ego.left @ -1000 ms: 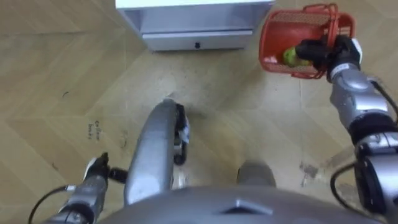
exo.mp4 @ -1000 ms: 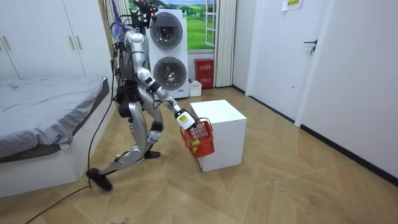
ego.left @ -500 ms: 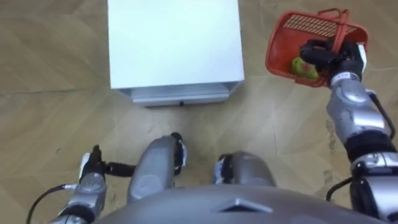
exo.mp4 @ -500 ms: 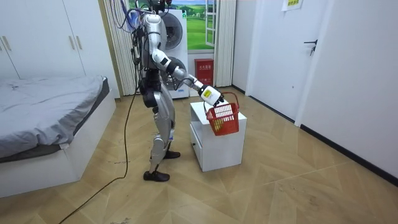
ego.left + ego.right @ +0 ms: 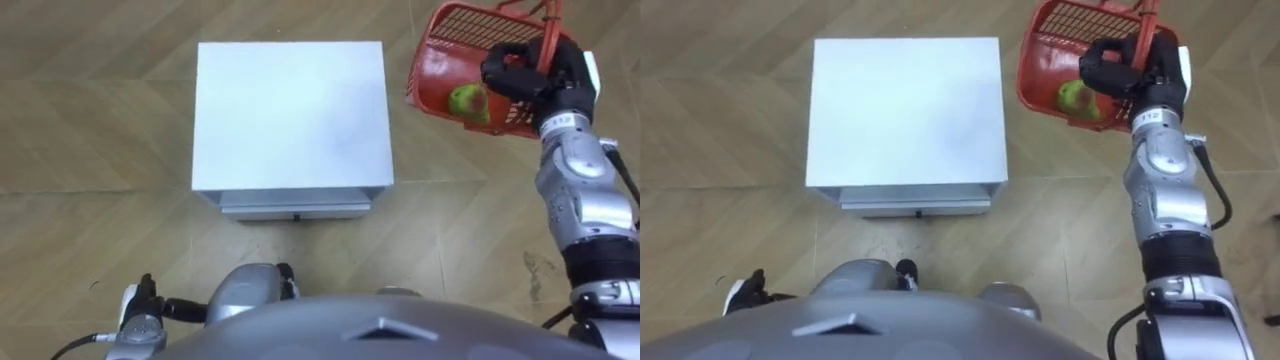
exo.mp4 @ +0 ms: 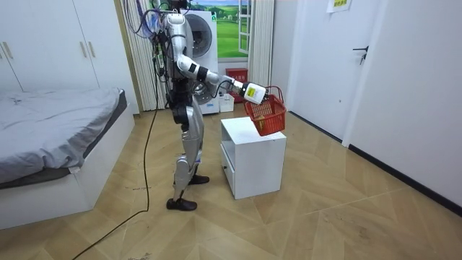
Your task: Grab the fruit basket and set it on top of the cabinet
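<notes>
A red mesh fruit basket (image 5: 447,62) hangs tilted in the air, up at the right of a white cabinet's top (image 5: 290,105). A green fruit (image 5: 465,101) lies inside it. My right hand (image 5: 527,76) is shut on the basket's rim and handle, with the arm stretched forward. In the room view the basket (image 6: 266,116) hangs just above the cabinet (image 6: 254,155), held by my right hand (image 6: 253,92). My left hand (image 5: 140,308) hangs low at the lower left, away from the basket.
The cabinet has a shut drawer front (image 5: 295,206) facing me. I stand upright close to it on wood floor. A bed (image 6: 50,137) is at the room view's left, stacked washing machines (image 6: 196,61) behind me, and a door (image 6: 361,65) at the right.
I have risen from a deep bend to standing upright. My right hand has lifted the basket from low beside the cabinet to above its top.
</notes>
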Controlling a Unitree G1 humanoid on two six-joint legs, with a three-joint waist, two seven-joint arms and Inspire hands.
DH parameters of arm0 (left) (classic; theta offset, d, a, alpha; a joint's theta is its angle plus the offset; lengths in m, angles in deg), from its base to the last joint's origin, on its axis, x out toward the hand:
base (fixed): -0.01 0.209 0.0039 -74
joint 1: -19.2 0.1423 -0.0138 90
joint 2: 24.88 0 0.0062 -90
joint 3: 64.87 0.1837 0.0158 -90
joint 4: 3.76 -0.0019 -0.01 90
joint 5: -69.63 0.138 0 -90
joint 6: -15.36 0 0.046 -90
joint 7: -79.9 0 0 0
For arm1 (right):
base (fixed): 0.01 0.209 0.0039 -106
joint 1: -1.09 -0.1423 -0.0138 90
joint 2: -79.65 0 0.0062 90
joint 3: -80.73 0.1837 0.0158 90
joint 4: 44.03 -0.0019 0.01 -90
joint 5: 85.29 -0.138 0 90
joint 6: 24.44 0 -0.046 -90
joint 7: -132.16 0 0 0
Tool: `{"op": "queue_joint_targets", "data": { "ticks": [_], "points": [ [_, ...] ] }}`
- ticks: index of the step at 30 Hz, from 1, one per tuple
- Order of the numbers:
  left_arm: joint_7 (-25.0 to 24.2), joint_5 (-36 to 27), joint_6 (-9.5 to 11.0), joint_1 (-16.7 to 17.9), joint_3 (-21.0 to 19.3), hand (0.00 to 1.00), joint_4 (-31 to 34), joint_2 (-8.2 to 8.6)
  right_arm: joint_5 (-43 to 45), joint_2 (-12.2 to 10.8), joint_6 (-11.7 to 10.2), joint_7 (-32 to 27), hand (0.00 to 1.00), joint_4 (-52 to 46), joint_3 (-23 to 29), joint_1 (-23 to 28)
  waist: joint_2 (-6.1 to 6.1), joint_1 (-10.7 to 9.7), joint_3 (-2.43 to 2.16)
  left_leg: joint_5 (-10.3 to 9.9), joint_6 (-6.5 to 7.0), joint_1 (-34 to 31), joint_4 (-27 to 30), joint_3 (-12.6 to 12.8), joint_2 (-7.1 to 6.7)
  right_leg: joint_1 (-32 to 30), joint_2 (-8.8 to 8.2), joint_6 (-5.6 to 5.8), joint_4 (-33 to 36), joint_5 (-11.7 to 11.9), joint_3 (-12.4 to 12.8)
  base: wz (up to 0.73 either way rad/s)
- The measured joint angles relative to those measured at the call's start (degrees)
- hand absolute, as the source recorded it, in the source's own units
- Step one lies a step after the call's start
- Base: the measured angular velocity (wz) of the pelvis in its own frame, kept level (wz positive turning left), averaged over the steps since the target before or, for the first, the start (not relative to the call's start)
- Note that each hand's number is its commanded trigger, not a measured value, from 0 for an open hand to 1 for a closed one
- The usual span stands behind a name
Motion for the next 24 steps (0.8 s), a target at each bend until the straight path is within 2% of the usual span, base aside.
{"op": "queue_joint_targets", "data": {
  "ticks": [5,9,13,14,16,17,18,19,21,23,24],
  "points": [
    [-0.8,1.7,-3.1,0.9,-0.7,0.0,-0.6,0.44,2.1,-0.6,0.8,1.8,1.0,-2.6,0.0,-0.1,-0.11,0.2,-0.14,0.1,-0.19,0.1,0.1,-1.1,-0.04,0.7,0.3,-0.2,-0.9,0.2,-1.2,0.11],
    [-1.3,1.7,-3.7,1.1,-0.8,0.0,-0.6,0.48,3.5,-1.1,1.1,2.3,1.0,-3.0,0.0,-0.1,-0.04,1.3,-0.17,0.1,-0.2,0.1,-0.3,-1.0,-0.06,0.9,0.22,-0.2,-0.5,0.2,-1.1,0.0],
    [-3.1,1.7,-3.6,1.0,-0.8,0.0,-1.0,0.56,4.3,-1.3,1.1,3.8,1.0,-3.0,-2.8,-0.1,-0.01,2.7,-0.02,-0.2,0.03,0.9,-0.1,-0.3,-0.11,0.9,-0.41,-0.08,0.6,0.1,-1.4,-0.09],
    [-3.3,1.7,-3.6,0.8,-0.8,0.0,-1.0,0.7,3.9,-1.7,1.1,4.6,1.0,-3.0,-3.2,-0.1,0.15,2.6,0.23,-0.6,0.2,0.8,0.2,-0.3,-0.18,0.9,-0.54,0.0,1.3,0.1,-1.6,0.0],
    [-4.0,1.7,-3.6,0.5,-0.7,0.0,-1.0,0.7,4.0,-2.3,1.3,5.5,1.0,-3.0,-3.8,0.0,0.41,2.6,0.42,-1.6,0.61,0.0,1.4,-0.4,-0.67,0.5,-0.8,0.35,2.4,-0.1,-1.8,0.05],
    [-4.6,1.7,-3.6,0.3,-0.7,0.0,-1.0,0.7,4.5,-2.5,1.7,6.3,1.0,-3.0,-4.3,0.0,0.46,2.5,0.43,-2.3,1.43,-0.4,2.0,-0.5,-1.04,-0.2,-1.44,0.98,3.9,-0.5,-2.2,0.05],
    [-4.8,1.7,-3.6,-0.2,-0.7,0.0,-0.9,0.78,5.0,-2.6,2.1,6.8,1.0,-3.0,-4.4,0.0,0.52,2.4,0.35,-2.5,1.58,-0.7,2.3,-0.4,-1.1,-0.9,-1.83,1.22,5.1,-0.6,-2.2,0.04],
    [-5.4,1.7,-3.6,-0.5,-0.7,0.0,-0.9,0.89,6.5,-2.7,2.6,7.2,1.0,-3.0,-4.4,0.0,0.74,2.7,0.16,-2.8,2.09,-1.2,2.9,-0.2,-1.16,-2.6,-2.49,1.23,8.1,-0.6,-2.2,0.0],
    [-6.1,1.7,-3.5,-0.8,-0.7,0.0,-0.9,0.82,7.5,-3.2,3.5,8.4,1.0,-3.0,-4.7,0.0,0.85,2.9,0.16,-3.0,3.02,-1.2,3.0,0.0,-1.77,-5.3,-4.08,1.24,14.1,-0.6,-1.7,0.05],
    [-6.7,1.7,-3.3,-0.7,-0.7,0.0,-0.4,0.51,7.6,-4.1,3.6,9.1,1.0,-2.9,-6.3,0.6,0.69,2.7,0.33,-4.0,4.07,-0.3,4.2,-0.4,-3.35,-9.7,-7.2,1.36,26.0,0.8,-0.3,0.18],
    [-6.7,1.6,-3.1,-0.7,-0.7,0.0,-0.3,0.49,7.8,-4.2,3.7,9.2,1.0,-2.9,-7.1,0.7,0.76,2.7,0.31,-4.3,4.29,0.1,4.6,-0.5,-3.61,-10.5,-7.59,1.25,28.3,1.7,0.4,0.15]
  ]
}}
